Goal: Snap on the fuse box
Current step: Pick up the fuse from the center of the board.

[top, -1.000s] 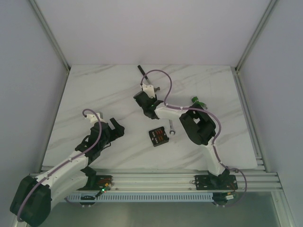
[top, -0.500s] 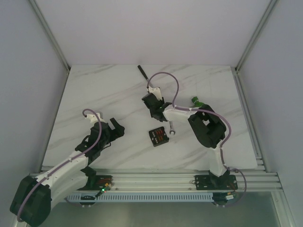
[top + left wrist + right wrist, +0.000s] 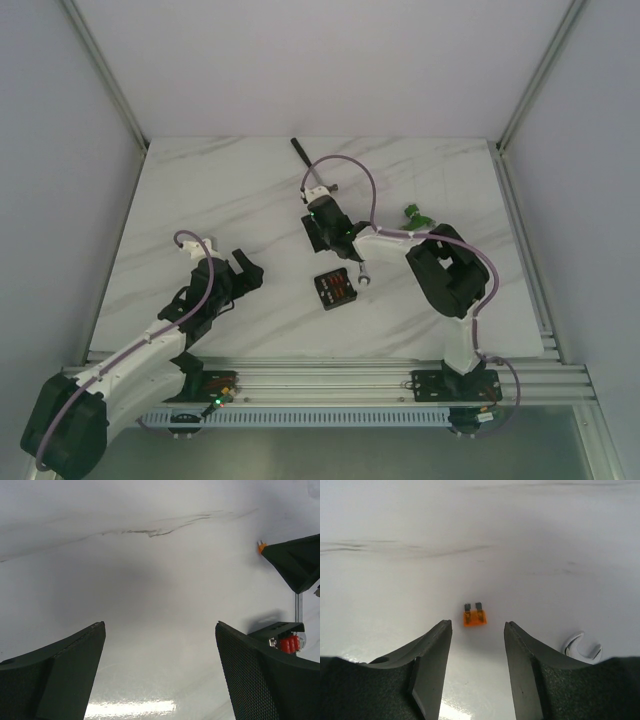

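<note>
shows a black fuse box (image 3: 336, 288) flat on a white marble bench (image 3: 230, 190), near the middle, just beside a small wrench (image 3: 362, 270). finds the right pincer (image 3: 477, 645) past the box, parted narrowly, empty, a loose orange fuse (image 3: 474, 615) just beyond its tips. finds the left pincer (image 3: 160, 670) spread wide, empty, well left of the box.

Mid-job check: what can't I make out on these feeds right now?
In the left wrist view, the fuse box is mostly hidden behind the left jaws; its fuse rows are unreadable.
In the right wrist view, only the open end of the wrench shows past the right jaws.
The loose orange fuse doesn't show in the top view: too small, or under the right jaws.
</note>
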`<state>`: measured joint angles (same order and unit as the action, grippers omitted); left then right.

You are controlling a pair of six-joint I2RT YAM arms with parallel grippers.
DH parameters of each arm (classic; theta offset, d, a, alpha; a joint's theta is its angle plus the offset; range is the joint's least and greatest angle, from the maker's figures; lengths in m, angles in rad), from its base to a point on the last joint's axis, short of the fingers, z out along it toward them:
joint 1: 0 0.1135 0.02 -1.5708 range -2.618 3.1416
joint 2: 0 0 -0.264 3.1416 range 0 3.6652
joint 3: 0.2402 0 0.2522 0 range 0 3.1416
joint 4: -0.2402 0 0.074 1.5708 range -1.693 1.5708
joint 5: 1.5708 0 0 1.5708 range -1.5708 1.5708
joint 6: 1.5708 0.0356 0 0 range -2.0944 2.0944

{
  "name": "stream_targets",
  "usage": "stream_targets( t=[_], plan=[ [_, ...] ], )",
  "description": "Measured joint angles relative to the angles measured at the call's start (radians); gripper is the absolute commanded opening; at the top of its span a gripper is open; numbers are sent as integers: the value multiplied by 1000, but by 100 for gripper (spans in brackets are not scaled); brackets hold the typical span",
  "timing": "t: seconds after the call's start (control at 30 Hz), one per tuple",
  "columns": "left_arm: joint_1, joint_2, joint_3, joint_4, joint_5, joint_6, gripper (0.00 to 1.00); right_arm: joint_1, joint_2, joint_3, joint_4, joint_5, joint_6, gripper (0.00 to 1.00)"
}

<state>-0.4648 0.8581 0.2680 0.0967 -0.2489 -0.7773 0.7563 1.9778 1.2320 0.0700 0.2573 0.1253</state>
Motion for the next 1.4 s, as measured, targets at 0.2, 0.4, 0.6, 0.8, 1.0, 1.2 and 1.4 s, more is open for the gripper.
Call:
stream_targets(
  t=[0.2, 0.4, 0.6, 0.8, 1.0, 1.2, 1.4],
  plan=[
    [0, 0, 0, 0, 3, 0, 100, -11, 14, 0, 52, -48, -57, 52],
    [0, 0, 0, 0, 6, 0, 100, -26, 30, -1, 63, -89, -79, 47],
    [0, 4, 0, 0, 6, 0, 100, -27, 38, -8, 80, -114, -89, 42],
    [0, 5, 0, 0, 6, 0, 100, -30, 39, -14, 93, -123, -85, 36],
    [0, 5, 0, 0, 9, 0, 100, -30, 36, -27, 112, -122, -81, 33],
    [0, 5, 0, 0, 10, 0, 100, -30, 24, -49, 123, -118, -71, 33],
    [0, 5, 0, 0, 13, -1, 100, -30, 17, -58, 123, -107, -66, 36]
  ],
)
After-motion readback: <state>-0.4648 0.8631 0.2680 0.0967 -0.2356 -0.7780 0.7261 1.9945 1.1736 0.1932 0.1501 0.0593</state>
